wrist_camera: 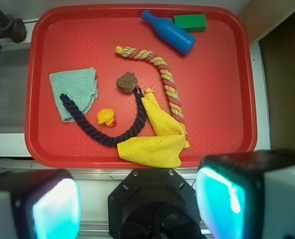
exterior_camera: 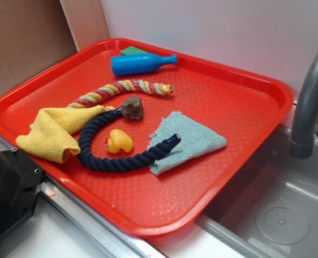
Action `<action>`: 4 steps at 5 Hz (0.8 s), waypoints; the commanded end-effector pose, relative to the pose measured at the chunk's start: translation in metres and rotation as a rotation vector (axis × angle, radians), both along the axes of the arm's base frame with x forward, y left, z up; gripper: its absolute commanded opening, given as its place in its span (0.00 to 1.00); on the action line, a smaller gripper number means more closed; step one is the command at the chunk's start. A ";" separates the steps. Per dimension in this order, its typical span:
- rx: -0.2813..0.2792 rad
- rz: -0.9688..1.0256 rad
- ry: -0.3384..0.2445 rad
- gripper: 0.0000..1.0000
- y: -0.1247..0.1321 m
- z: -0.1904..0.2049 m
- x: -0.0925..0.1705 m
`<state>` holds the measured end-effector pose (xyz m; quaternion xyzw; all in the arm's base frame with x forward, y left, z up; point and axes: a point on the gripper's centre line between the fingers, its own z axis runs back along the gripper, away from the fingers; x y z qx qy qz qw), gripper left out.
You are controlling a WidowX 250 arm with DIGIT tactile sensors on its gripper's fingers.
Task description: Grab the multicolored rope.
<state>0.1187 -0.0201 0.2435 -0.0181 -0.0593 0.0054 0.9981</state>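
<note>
The multicolored rope lies curved on the red tray, behind a yellow cloth and a brown lump. In the wrist view the rope runs from the tray's upper middle down to the yellow cloth, which covers its near end. My gripper is open and empty, high above the tray's near edge and well clear of the rope. Its two fingers stand wide apart at the bottom of the wrist view. The gripper itself is not visible in the exterior view.
A thick navy rope curls around a yellow duck. Also on the tray are a brown lump, a teal cloth, a blue bottle and a green block. A sink with a faucet adjoins the tray.
</note>
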 end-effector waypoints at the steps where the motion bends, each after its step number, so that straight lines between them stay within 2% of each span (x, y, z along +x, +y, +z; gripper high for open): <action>1: 0.000 0.000 0.000 1.00 0.000 0.000 0.000; 3: 0.003 -0.118 0.000 1.00 0.059 -0.095 0.068; 4: -0.025 -0.189 -0.013 1.00 0.070 -0.145 0.099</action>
